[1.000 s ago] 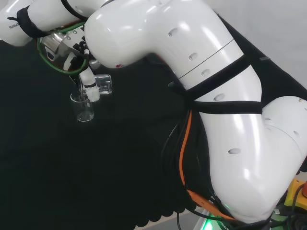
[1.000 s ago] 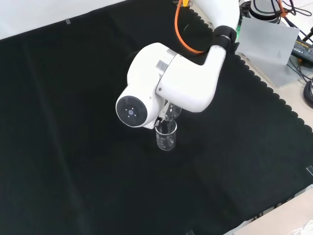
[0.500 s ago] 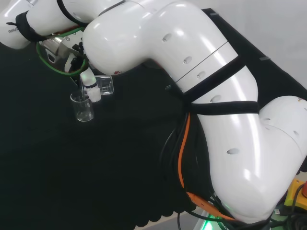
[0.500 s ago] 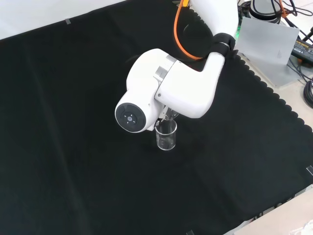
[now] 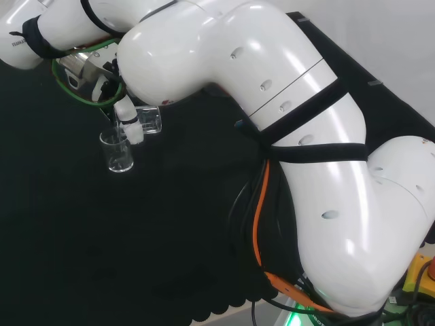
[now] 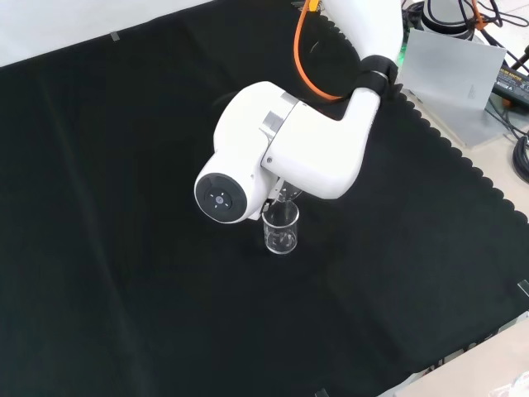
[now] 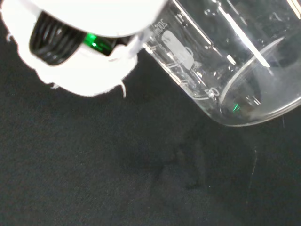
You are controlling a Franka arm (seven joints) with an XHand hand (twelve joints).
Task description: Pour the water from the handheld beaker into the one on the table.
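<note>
A clear glass beaker (image 5: pixel 117 152) stands upright on the black cloth; the front view has it (image 6: pixel 280 231) just below the arm's big white link. My hand (image 5: pixel 126 117) is curled round a second clear beaker (image 5: pixel 148 119), tipped on its side, its mouth turned toward the standing beaker's rim. In the wrist view the held beaker (image 7: pixel 221 66) lies steeply tilted beside a white part of the hand (image 7: pixel 84 56). Whether water is in either vessel I cannot tell.
The arm's white links (image 5: pixel 272 102) rise at the right of the head view and cover the hand in the front view (image 6: pixel 281 157). Orange cable (image 6: pixel 307 58) and the cloth's scalloped edge (image 6: pixel 463 157) lie at the front view's right.
The arm has shifted slightly over the last second, but the tilted beaker has hardly moved. In the last half second nothing visibly moved.
</note>
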